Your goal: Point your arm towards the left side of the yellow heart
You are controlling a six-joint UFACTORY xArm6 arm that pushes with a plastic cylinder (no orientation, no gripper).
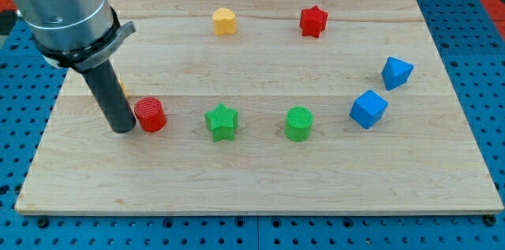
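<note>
Camera view: the wooden board [260, 163] lies on a blue perforated surface [489, 84]. My tip [124, 128] is a single dark rod with no jaws to part or close; it stands at the left of the frame, holding nothing, its lower end just beside the red cylinder [150, 114], on that block's left, apparently touching it. A small yellow-orange object [122, 89] shows just behind the rod, mostly hidden; shape cannot be told.

The yellow heart [225, 21] sits at upper centre-left, well apart from my tip. The red star [313, 21] lies to its right. Along the lower middle: green star [222, 121] and green cylinder [299, 123]. At right: two blue blocks [368, 109] [397, 72], near each other, not touching.
</note>
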